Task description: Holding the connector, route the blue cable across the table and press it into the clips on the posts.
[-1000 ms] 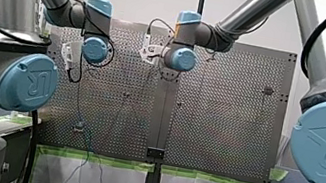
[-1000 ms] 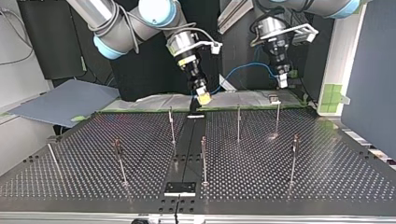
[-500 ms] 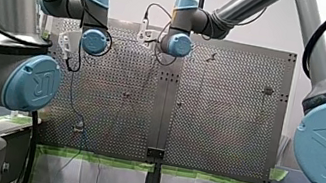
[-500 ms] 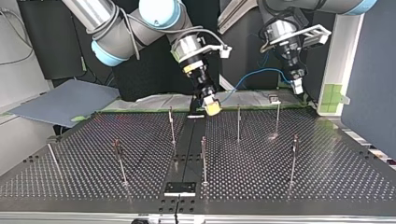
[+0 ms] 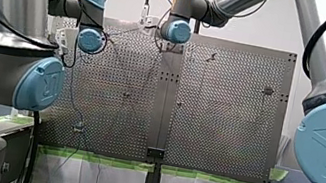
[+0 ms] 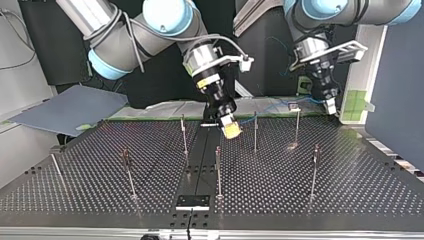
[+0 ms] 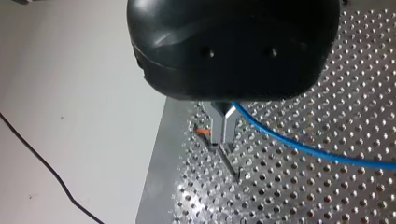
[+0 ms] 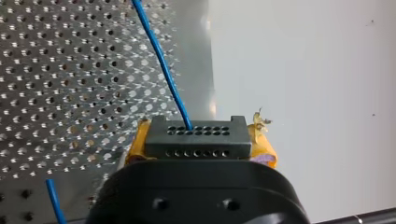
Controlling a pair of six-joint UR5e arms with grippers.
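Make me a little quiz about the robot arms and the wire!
1. True or false: my right end effector has yellow pads.
2. What does it grip? A) a grey connector B) a screwdriver C) nothing.
3. Fill in: the cable leaving the connector is coloured ____.
Key: 1 true; 2 A; 3 blue.

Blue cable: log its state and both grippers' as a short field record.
connector: dark, many-holed block
held by: my right gripper, yellow pads clamped on its sides
blue cable: exits the connector, runs over the perforated table
my left gripper: metal fingers shut on the blue cable, a post just ahead
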